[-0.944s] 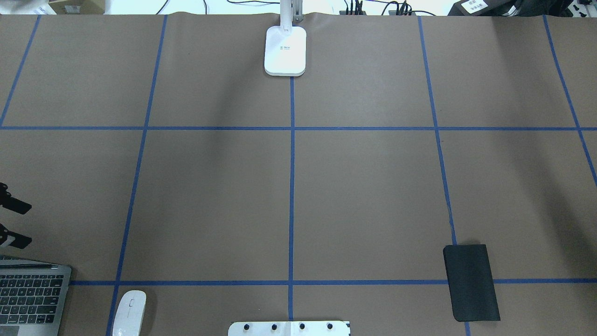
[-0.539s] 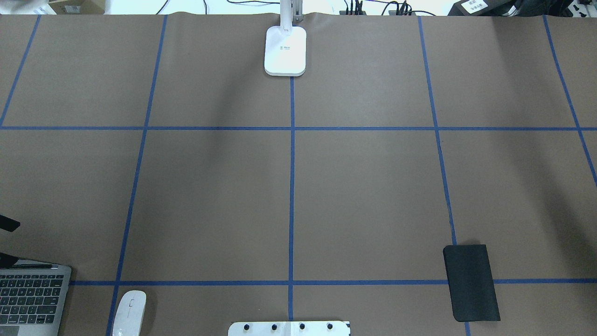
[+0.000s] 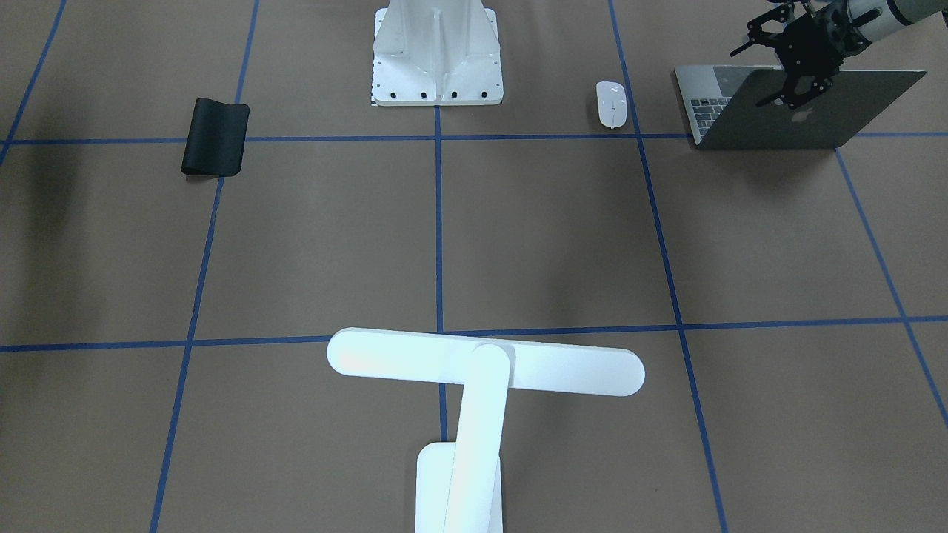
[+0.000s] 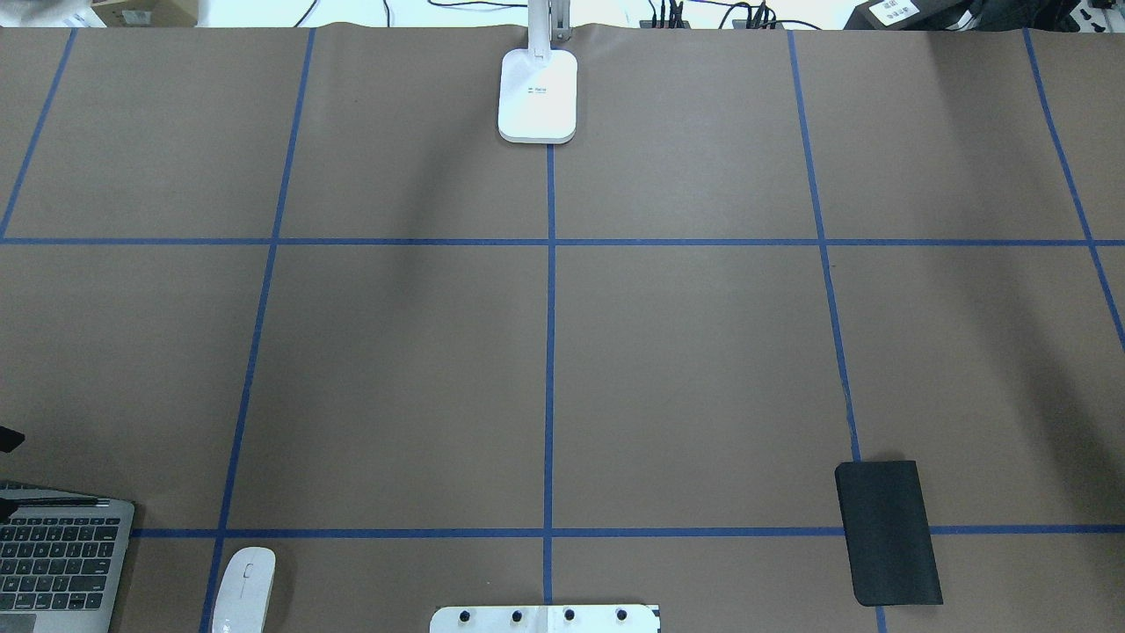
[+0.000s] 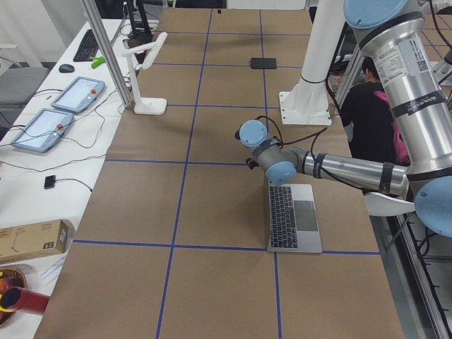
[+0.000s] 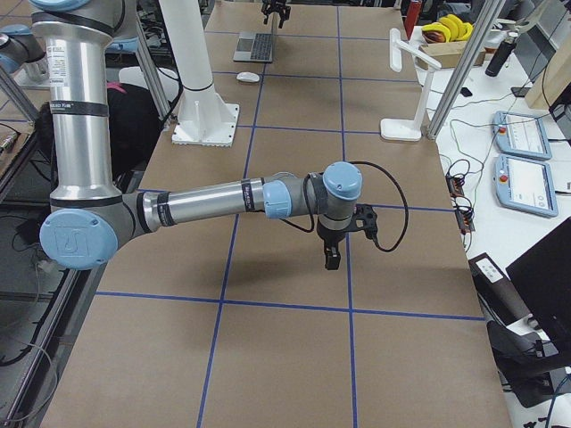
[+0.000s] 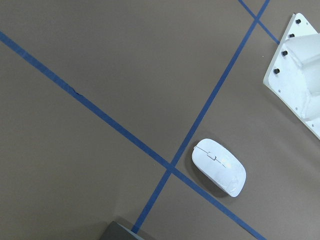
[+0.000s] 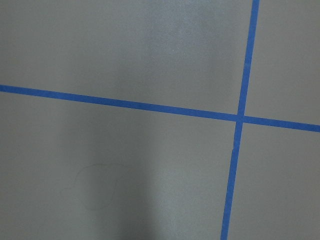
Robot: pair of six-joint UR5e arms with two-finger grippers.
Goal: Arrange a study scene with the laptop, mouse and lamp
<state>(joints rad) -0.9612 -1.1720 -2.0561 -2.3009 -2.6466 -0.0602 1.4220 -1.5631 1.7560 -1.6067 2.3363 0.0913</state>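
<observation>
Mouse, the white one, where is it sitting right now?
In the overhead view the mouse lies at bottom left, on the robot's left, between the open laptop and the white pedestal, nearer the laptop.

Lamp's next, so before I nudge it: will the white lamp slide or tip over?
Likely top-heavy: the lamp carries a long bar head high on a thin arm over a small flat base, so a high push may tip it. Pushed low at the base, it probably slides on the smooth table.
</observation>
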